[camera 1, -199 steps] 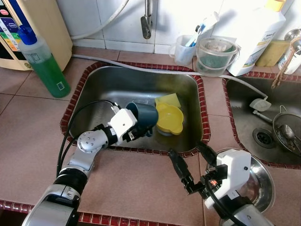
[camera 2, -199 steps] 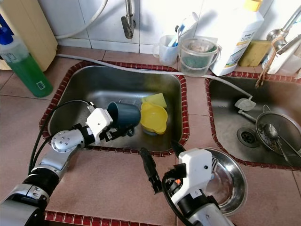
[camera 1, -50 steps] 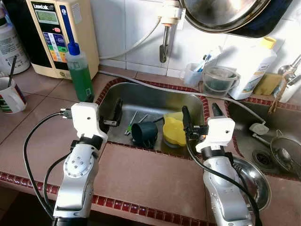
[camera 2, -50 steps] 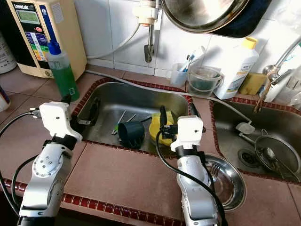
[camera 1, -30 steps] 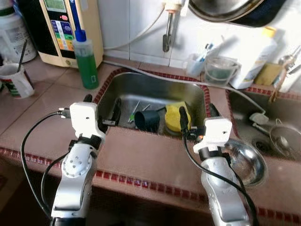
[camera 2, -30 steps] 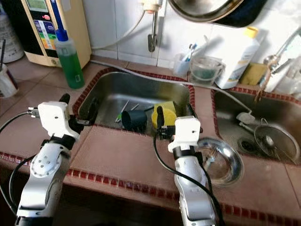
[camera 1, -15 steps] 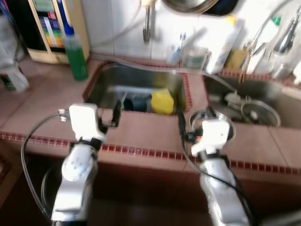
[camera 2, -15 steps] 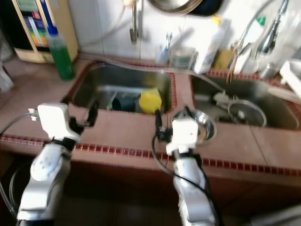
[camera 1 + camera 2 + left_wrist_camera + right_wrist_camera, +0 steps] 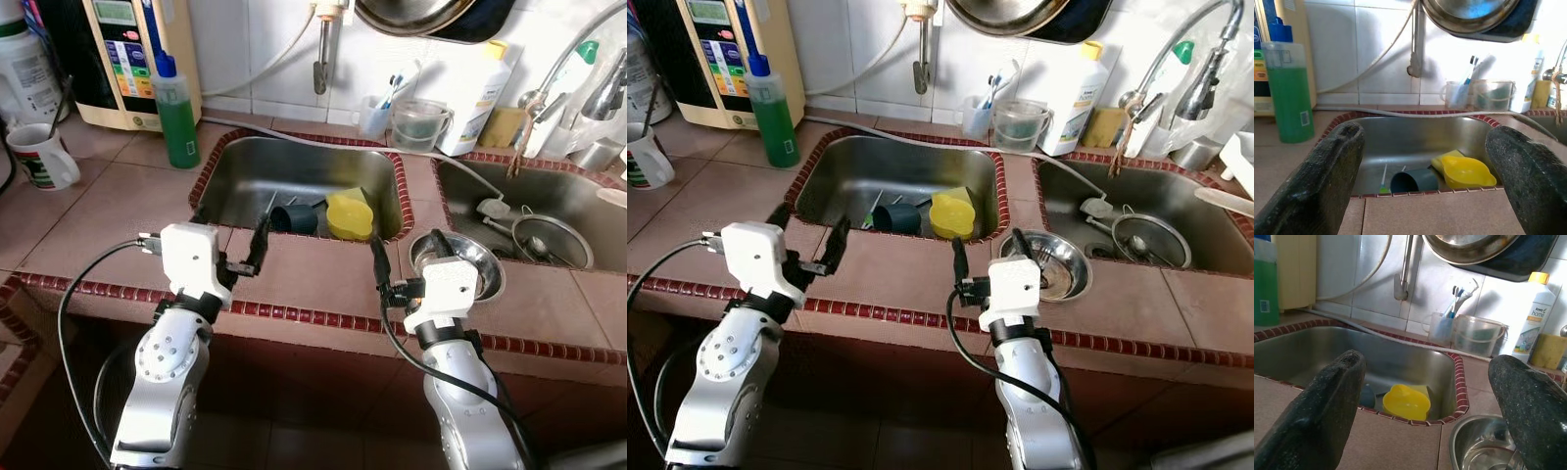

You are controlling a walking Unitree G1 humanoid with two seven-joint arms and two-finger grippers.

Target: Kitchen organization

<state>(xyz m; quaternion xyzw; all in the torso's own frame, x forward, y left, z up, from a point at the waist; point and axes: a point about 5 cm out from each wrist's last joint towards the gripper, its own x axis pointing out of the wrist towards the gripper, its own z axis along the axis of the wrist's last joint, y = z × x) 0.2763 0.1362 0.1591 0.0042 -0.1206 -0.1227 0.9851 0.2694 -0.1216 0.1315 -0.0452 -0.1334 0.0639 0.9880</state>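
Black fingers spread wide and empty on both: left gripper and right gripper hover over near worktop edge. Sink beyond holds dark cup on its side, yellow bowl touching on its right. Both likely light, stiff plastic, possibly wet and slick. Best hold: pinch cup wall at open mouth; bowl by rim.

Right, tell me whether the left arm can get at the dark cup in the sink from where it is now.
Probably yes. The left gripper is open over the counter's front edge, aimed at the dark cup, with nothing between; it must reach forward and down.
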